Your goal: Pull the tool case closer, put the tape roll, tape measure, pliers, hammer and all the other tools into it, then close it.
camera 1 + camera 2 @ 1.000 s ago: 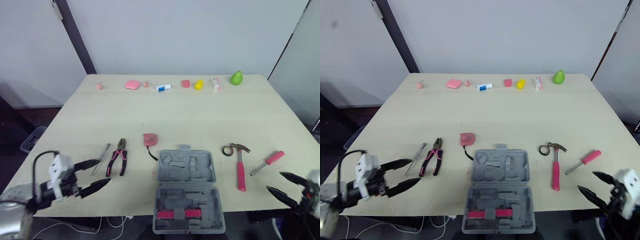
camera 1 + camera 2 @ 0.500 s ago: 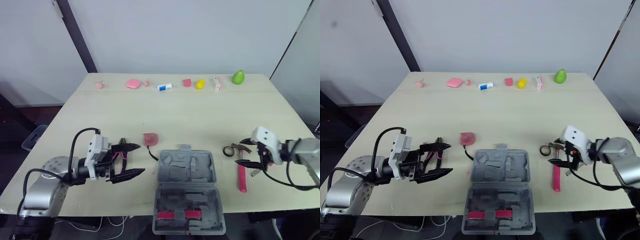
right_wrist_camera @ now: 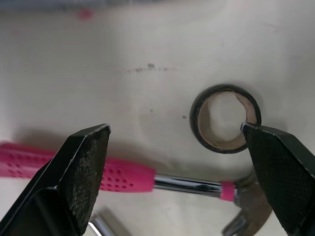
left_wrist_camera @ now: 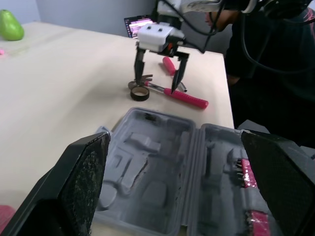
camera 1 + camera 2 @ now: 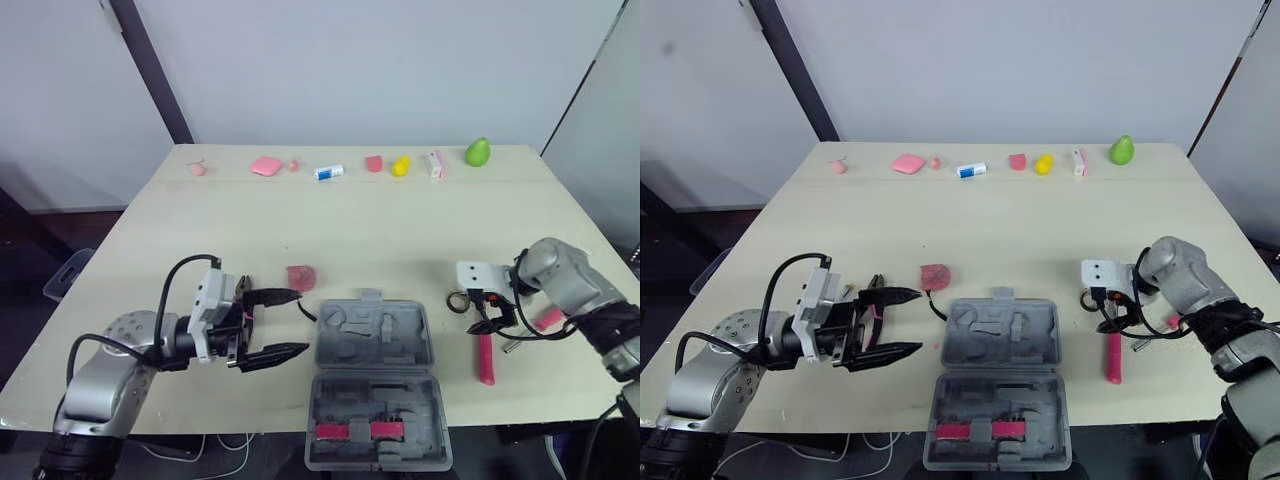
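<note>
Tool case (image 5: 376, 385) lies open on the bench (image 5: 400, 230) at the 6 o'clock edge, if 12 o'clock is the far side from the robot. Its two halves run from 12 to 6. The left claw (image 5: 302, 322) is wide open and holds nothing. It points to 3 o'clock, and the case is just beside it that way, so I think the left arm is the nearer one for pulling the case. The right claw (image 4: 157, 84) is at 3 o'clock from the case, a bit apart. It points down, is wide open too, and holds nothing. Under it are the tape roll (image 3: 196, 120) and the hammer (image 5: 483, 352). The hammer's long side runs from 12 to 6, with the pink handle at 6. The claw's two fingers also line up from 12 to 6, so they sit along the hammer, not across it. The tape roll lies flat just beside the hammer head, close to the finger at 12. I think this claw must slide a bit toward 12 for the roll, or turn for the hammer.
</note>
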Robot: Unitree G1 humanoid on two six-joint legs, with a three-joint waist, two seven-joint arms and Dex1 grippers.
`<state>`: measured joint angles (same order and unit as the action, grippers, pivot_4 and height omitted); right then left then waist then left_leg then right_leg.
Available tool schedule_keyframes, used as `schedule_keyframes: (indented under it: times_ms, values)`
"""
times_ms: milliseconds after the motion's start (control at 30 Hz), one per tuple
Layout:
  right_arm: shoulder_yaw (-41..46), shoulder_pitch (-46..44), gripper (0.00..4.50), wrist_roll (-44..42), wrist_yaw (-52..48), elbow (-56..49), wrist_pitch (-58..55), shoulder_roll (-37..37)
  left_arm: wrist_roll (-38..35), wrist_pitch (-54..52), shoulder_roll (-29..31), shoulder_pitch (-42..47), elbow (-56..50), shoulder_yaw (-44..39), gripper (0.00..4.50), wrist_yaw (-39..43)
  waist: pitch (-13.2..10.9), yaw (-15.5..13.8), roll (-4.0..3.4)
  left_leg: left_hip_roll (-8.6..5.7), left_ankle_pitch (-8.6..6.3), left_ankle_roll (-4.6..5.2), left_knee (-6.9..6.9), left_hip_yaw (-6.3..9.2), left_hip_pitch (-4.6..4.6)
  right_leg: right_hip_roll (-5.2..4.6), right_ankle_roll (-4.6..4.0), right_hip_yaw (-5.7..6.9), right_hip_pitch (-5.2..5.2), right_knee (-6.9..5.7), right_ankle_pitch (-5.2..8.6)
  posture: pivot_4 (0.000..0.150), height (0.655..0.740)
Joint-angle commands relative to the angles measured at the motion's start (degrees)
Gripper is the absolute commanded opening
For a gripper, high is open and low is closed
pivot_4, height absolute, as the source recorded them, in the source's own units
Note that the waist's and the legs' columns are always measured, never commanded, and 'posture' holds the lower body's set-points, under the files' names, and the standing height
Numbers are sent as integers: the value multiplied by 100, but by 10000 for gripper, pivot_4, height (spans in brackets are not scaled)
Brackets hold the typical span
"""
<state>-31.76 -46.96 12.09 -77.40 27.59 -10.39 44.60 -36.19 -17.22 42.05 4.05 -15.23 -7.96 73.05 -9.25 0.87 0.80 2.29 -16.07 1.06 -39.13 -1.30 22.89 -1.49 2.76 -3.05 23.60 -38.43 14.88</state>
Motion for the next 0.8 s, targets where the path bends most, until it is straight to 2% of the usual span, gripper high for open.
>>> schedule_keyframes:
  times_ms: [33, 133, 167, 233, 267, 300, 333, 367, 400, 433, 467, 500, 800]
  values:
    - [-140, -231, 44803, 354, -107, 130, 271, -127, -126, 14, -27, -63, -266, -37, 44857, -41, 0, 2, -1, 0, 0, 0, 0, 1, 0, 0, 0, 0, 0, -1, 0, 1500, 7400]
    - [-227, -339, 44803, 583, -96, 347, 246, -325, -130, 100, -68, -62, -266, -68, 44857, -46, -1, 6, -1, 0, 0, 0, 0, 1, -2, 1, 0, 0, 0, -4, 0, 1500, 7400]
    - [-250, -377, 39292, 643, -86, 409, 254, -373, -132, 122, -80, -55, -264, -73, 45000, -36, -1, 4, -1, 0, 0, 0, 0, 1, -2, 1, -1, 1, 0, -5, 0, 1500, 7400]
    - [-267, -444, 34280, 763, -8, 520, 337, -463, -121, 197, -118, -57, -272, -86, 45000, -27, -1, -1, -2, 0, 0, 0, 0, 1, -2, 0, -1, 0, 0, -5, 0, 1500, 7400]
    - [-267, -476, 29472, 814, 9, 571, 398, -503, -112, 250, -145, -66, -271, -97, 45000, -26, -2, 3, -3, -1, 0, 0, -1, 0, -2, -1, -1, 0, 0, -5, 0, 1500, 7400]
    - [-265, -498, 26898, 847, 9, 608, 430, -529, -91, 312, -172, -71, -266, -106, 45000, -33, -2, 5, -3, -1, 0, 0, -1, -1, -2, -1, -1, 0, 0, -5, 0, 1500, 7400]
    - [-252, -511, 19611, 878, 11, 647, 464, -552, -63, 400, -216, -79, -244, -116, 45000, -50, -2, 5, -3, -1, 0, 0, -1, -1, -2, -1, -1, 0, 0, -5, 0, 1500, 7400]
    - [-249, -518, 18965, 909, 10, 677, 494, -561, -23, 474, -243, -86, -217, -111, 45000, -55, -2, 5, -3, -1, 0, 0, -1, 1, -2, 0, -1, 1, 0, -6, 0, 1500, 7400]
    - [-246, -519, 15324, 941, 12, 700, 531, -565, 7, 531, -260, -96, -189, -100, 45000, -52, -2, 5, -3, -1, 0, 0, -1, 1, -2, -1, -1, 2, 0, -6, 0, 1500, 7400]
    - [-236, -523, 8188, 965, 16, 727, 565, -572, 25, 568, -272, -101, -164, -86, 45000, -44, -2, 4, -3, -1, 0, -1, -1, 1, -2, -1, -1, 1, 0, -6, 0, 1500, 7400]
    - [-227, -527, 5582, 980, 12, 751, 603, -575, 46, 597, -271, -103, -142, -64, 45000, -27, -2, 4, -3, -1, 0, -1, -1, 1, -2, -1, -1, 1, 0, -6, 0, 1500, 7400]
    - [-222, -528, 541, 1001, -14, 763, 633, -565, 70, 631, -263, -110, -128, -42, 45000, 2, -2, 5, -3, -1, 0, -1, -1, 0, -2, -1, -1, 1, 0, -6, 0, 1500, 7400]
    - [-101, -571, 541, 1002, -184, 687, 799, -443, 102, 765, -329, -59, -54, 16, 45000, 39, -2, 5, -3, -1, 0, -1, -1, 1, -2, -1, -1, 1, 0, -6, 0, 1500, 7400]
